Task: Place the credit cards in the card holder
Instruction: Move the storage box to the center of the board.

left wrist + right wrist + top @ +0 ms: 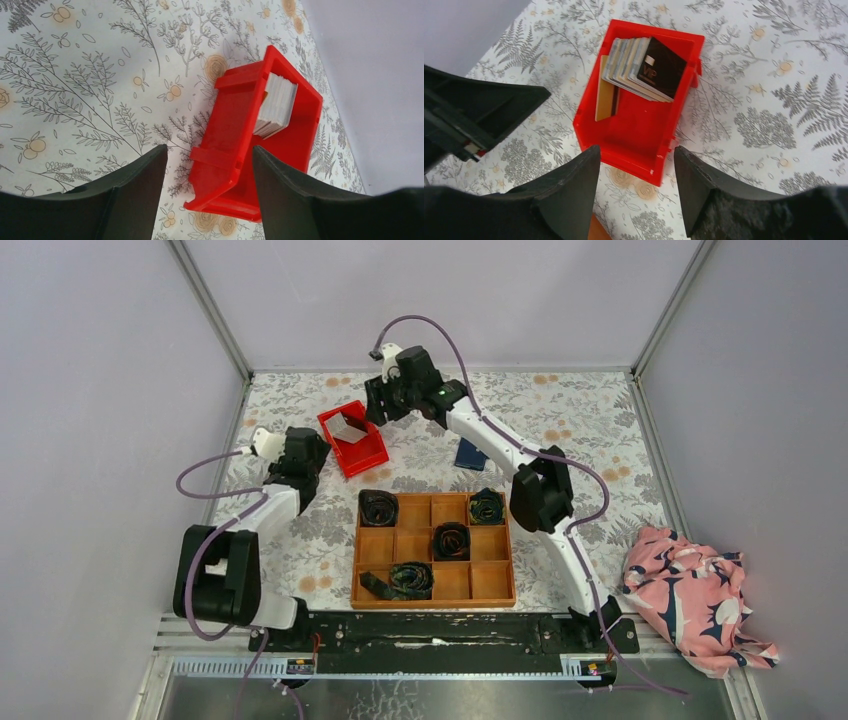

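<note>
Leaning stacked against the 12 o'clock wall of the red bin (634, 135), credit cards (644, 67) look light, stiff, slick: pinch one raised edge; left gripper (209, 155), right gripper (636, 150) both gape empty; card holder (470, 454) at bin's 3 o'clock.

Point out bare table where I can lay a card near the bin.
Free: the tablecloth between the red bin and the card holder, beyond the wooden tray. Crowded: the bin itself, flanked by left hand and right hand.
</note>
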Robot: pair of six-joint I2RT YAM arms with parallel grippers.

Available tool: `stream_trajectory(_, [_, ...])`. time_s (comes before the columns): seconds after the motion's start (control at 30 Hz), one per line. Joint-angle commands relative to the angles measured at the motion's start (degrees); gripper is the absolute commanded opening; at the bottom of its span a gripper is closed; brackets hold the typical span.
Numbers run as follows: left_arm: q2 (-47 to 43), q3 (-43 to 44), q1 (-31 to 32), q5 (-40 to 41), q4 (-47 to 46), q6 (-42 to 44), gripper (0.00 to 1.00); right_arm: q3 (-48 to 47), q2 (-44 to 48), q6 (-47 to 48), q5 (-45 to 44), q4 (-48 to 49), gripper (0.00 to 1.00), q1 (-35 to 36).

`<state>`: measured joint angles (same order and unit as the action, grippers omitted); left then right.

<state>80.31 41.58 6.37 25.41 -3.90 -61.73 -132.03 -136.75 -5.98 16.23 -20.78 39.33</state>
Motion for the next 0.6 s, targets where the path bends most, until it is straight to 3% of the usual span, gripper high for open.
stream_trajectory(0.0, [1.86,-1.86,-3.01,-3.83,-6.15,-3.27,0.69,-4.18,-1.39,0.56,1.71,1.79,0.64,1.72])
stream_trajectory(0.33, [5.76,-1.92,-6.41,-8.59,-9.77,-4.48,0.69,-5.28,-5.07,6.19,-6.58,-0.24,0.66,2.41])
stream_trajectory(0.57, [7.28,-1.64,-6.57,-9.7,-11.05,-4.89,0.69,-5.03,-7.89,6.65,-6.64,-1.0,0.65,2.41])
